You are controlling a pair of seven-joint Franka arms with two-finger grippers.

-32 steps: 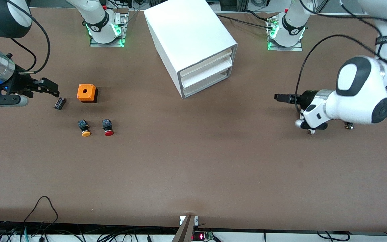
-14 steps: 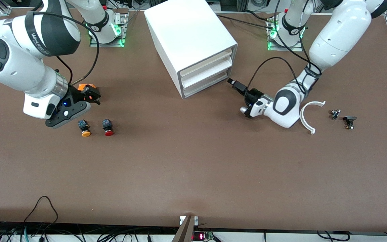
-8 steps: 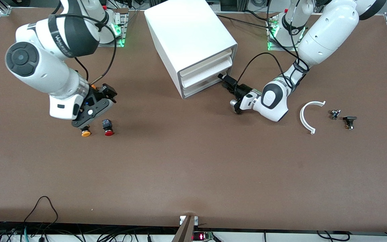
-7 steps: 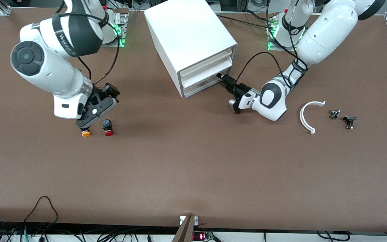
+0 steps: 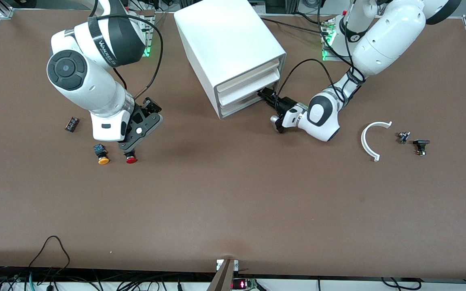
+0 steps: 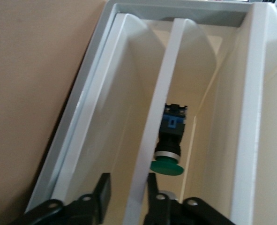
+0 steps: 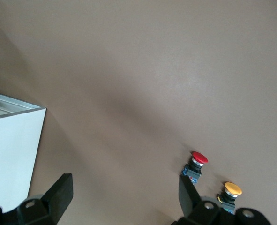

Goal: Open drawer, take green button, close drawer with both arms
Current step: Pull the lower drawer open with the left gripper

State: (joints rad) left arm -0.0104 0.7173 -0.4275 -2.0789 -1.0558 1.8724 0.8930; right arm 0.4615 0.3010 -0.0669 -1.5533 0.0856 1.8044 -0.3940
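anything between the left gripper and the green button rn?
Yes. The left gripper straddles the front wall of the middle drawer; the green button lies inside just past that wall, drawer not yet pulled out. The right gripper hovers open over the table near the red button.

Left arm's stretched out low with its wrist laid nearly flat, left gripper (image 5: 266,96) with fingers (image 6: 103,190) pinched close on a thin white edge. Right arm's bent up high, right gripper (image 5: 151,106) hanging over the worktop, fingers spread wide, holding nothing.

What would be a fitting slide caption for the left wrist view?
Left hand straddling the drawer front, green button visible inside.
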